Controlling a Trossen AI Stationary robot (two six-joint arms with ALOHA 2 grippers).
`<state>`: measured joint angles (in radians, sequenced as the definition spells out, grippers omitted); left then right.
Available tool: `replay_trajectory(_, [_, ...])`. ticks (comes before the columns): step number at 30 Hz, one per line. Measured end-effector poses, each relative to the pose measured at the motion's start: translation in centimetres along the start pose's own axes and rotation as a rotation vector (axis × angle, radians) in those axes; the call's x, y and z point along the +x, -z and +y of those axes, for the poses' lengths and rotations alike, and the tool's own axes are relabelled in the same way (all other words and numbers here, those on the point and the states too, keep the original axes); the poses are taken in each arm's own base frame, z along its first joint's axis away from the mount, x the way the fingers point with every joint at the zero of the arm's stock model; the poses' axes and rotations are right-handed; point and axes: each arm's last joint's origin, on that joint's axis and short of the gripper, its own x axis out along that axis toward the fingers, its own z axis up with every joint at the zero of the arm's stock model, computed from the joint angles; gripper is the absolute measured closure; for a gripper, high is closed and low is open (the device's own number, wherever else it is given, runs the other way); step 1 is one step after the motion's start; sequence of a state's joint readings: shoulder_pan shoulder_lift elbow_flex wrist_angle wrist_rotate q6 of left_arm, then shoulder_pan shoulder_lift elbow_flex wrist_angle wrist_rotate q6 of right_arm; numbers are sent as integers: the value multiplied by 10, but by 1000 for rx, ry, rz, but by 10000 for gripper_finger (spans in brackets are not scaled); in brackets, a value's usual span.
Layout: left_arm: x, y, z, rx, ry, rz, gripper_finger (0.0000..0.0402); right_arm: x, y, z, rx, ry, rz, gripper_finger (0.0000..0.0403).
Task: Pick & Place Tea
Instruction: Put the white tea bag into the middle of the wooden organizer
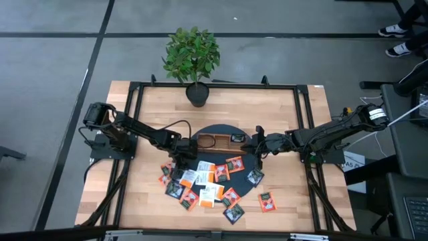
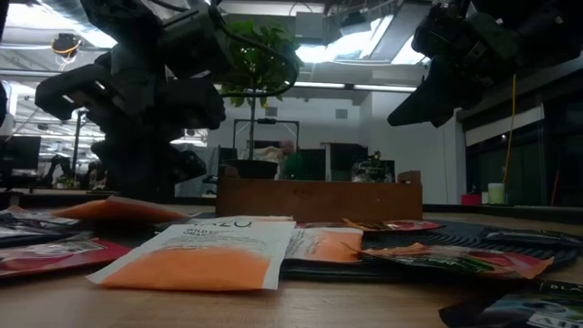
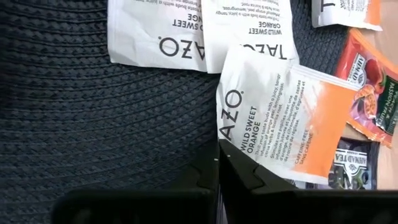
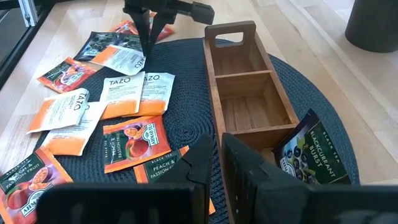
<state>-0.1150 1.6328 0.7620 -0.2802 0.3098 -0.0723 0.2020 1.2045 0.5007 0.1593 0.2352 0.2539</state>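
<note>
Several small tea sachets (image 1: 207, 184), orange, white and dark, lie scattered on a round dark mat (image 1: 221, 130) and on the wood near it. A dark sachet (image 4: 306, 149) stands tilted in the end compartment of the wooden tray (image 4: 249, 81), leaning on its wall. My left gripper (image 3: 218, 155) is shut and points down over the mat, its tips at the edge of a white-and-orange sachet (image 3: 280, 118). The right wrist view shows the left gripper (image 4: 146, 53) among the sachets too. My right gripper (image 4: 217, 165) is shut and hovers by the tray's end that holds the dark sachet, touching nothing. My left gripper comes from above with shut fingers, right at one edge (image 3: 225, 134) of the white-and-orange sachet, which lies flat on the mat and on other sachets. I cannot tell whether the tips touch it.
A potted plant (image 1: 192, 57) stands at the table's far edge behind the tray. A black frame (image 1: 134, 107) runs along the table's sides. The tray's other two compartments (image 4: 239, 59) hold nothing. Bare wood shows at the table's far left and far right.
</note>
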Motion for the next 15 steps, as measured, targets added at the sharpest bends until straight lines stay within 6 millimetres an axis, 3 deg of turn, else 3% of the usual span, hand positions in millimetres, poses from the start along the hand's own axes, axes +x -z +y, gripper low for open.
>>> replay_trajectory(4, [-7, -2, -3, 9, 9, -26, 399, 0, 0, 0, 0, 0, 1, 363])
replay_trajectory(15, [-53, -5, -16, 41, -43, -168, 400, 0, 1, 0, 0, 1, 6, 363])
